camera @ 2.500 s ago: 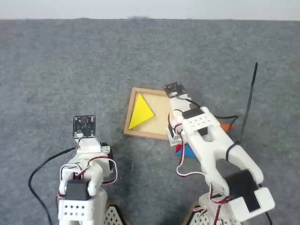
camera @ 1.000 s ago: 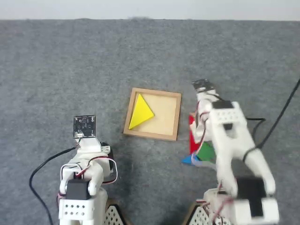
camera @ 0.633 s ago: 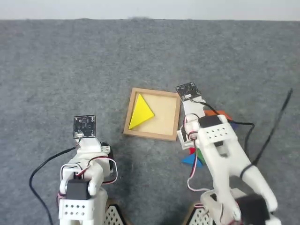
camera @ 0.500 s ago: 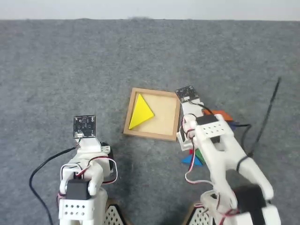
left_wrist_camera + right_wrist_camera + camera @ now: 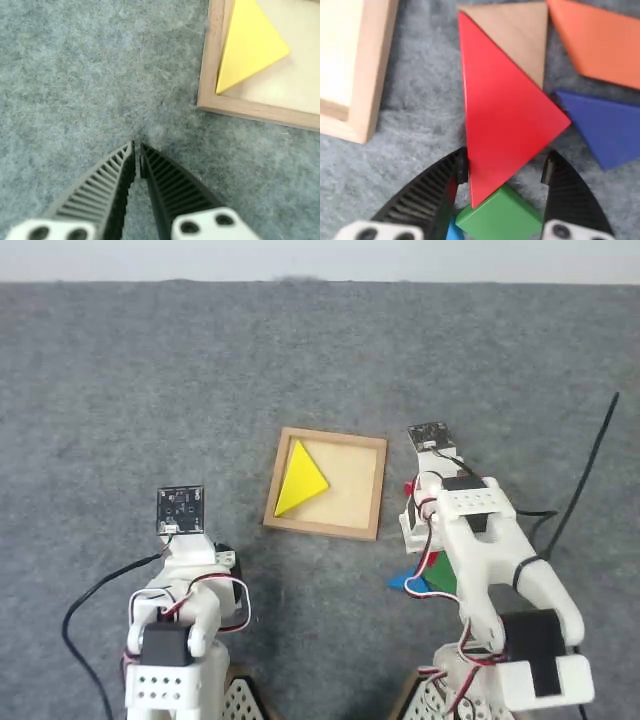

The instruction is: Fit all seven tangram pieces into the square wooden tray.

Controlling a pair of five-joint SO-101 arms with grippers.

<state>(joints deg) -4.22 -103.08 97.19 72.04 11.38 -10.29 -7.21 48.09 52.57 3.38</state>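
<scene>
You have one square wooden tray (image 5: 380,490) lying on the grey surface (image 5: 150,370), and just one of the seven pieces is inside it: a yellow triangle (image 5: 300,478), lying flat against the tray's edge on the side of the left arm. The other six pieces lie clustered on the surface just outside the opposite side of the tray, under the right arm. Your right wrist view shows them: one red triangle (image 5: 505,130), one pale wood triangle (image 5: 517,30) touching one of its shorter edges, one orange piece (image 5: 600,45) beside that, one dark blue piece (image 5: 610,130) with a corner next to the red triangle's tip, one green piece (image 5: 500,217) touching the red triangle's nearest corner, and one light blue piece (image 5: 452,232) partly hidden under a finger. Your right gripper (image 5: 506,167) is spread wide and low over this cluster, its two fingers on either side of the red triangle's near corner; one finger is just beside the red edge, the other stands apart from it, and it holds nothing. Your left gripper (image 5: 137,150) hangs over bare surface near the tray's rim, its jaws drawn together with only a sliver between them, and nothing in them.
</scene>
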